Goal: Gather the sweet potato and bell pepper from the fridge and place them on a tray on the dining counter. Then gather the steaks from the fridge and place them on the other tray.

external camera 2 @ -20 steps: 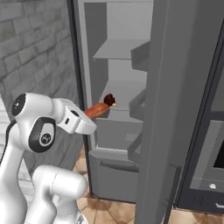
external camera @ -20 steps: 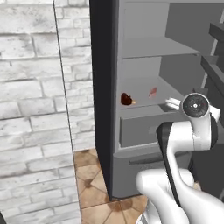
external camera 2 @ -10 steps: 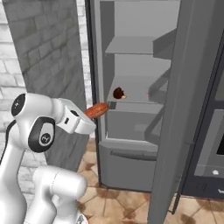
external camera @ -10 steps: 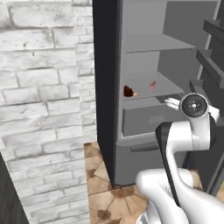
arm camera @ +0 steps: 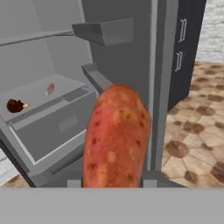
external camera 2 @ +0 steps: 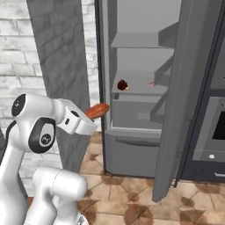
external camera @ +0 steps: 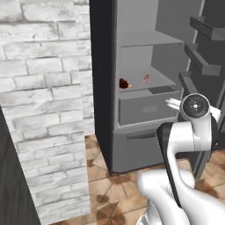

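While the mobile base stood before the open tall grey fridge, you had the long orange-brown sweet potato pinched between the two small light grey fingers of the white arm's gripper. The fingers were neither fully spread nor pressed together; they closed on the tuber's near end.

The relation your coming move depended on was the tuber's long axis. In the hand view it ran straight out from the fingers, along the line of the gripper, with the far end pointing toward the fridge interior. In the right base view it projected from the gripper up and to the right, clear of the fridge front and not touching any shelf.

A small dark red-brown item lay on the grey middle shelf above the grey drawer, toward the shelf's left side. It was too small for you to identify with certainty. A smaller pale pink piece lay farther right on the same shelf. Both were well apart from the gripper.

As a judgement: the sweet potato was out of the fridge and awaited carriage to the tray. Because it extended forward of the fingers, you needed to allow for that overhang near the grey fridge door when turning.
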